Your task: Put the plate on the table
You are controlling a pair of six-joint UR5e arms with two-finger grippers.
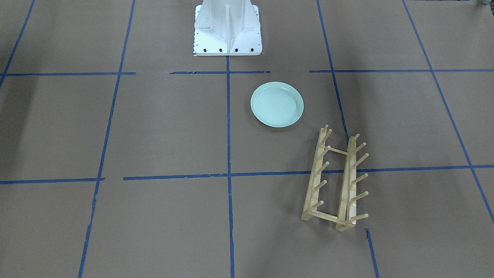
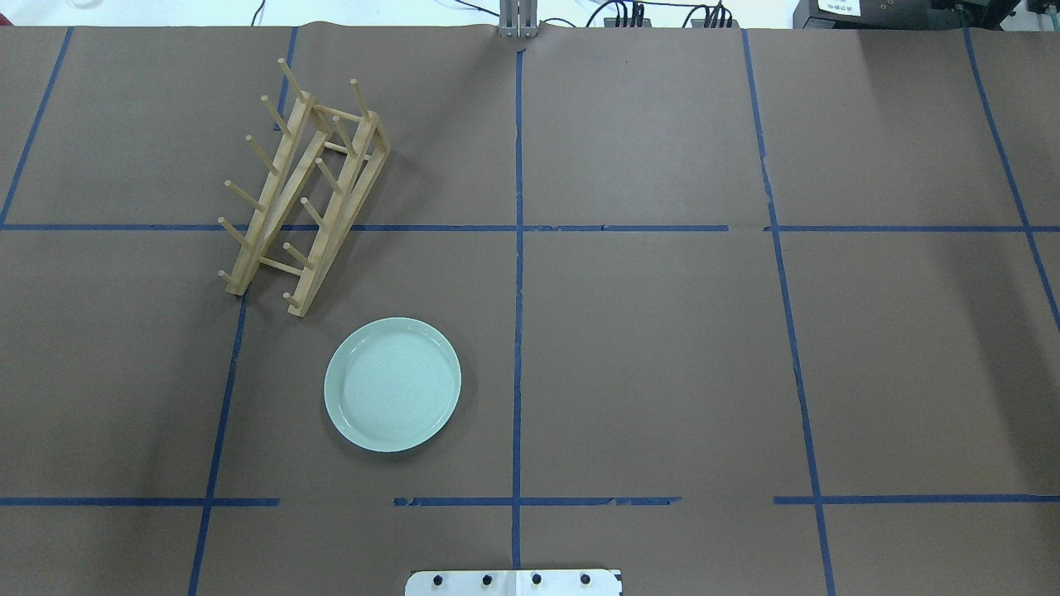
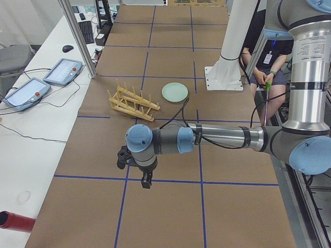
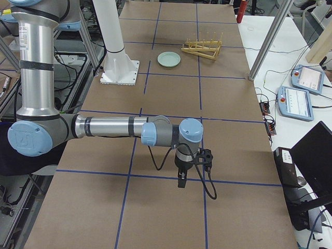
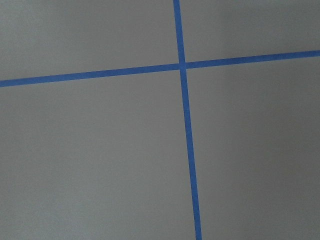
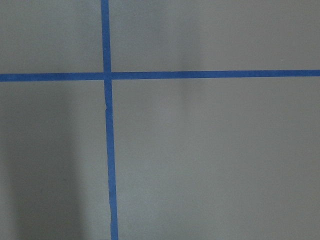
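Mint-green plate [image 2: 392, 385] lies flat on the table [image 2: 662, 348], five o'clock of the rack [image 2: 302, 186]; placing seems done, with no further move needed. For the left gripper [image 3: 147, 181] and right gripper [image 4: 181, 179], whether the jaws are apart is unclear.

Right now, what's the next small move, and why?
Probably none: leave the arms parked. The plate already lies flat on the table, apart from the rack, and the left gripper and right gripper hang far from it at the table's ends.

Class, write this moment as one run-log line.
plate: flat on table, beside wooden rack, not touching | left gripper, right gripper: away from plate, state unclear
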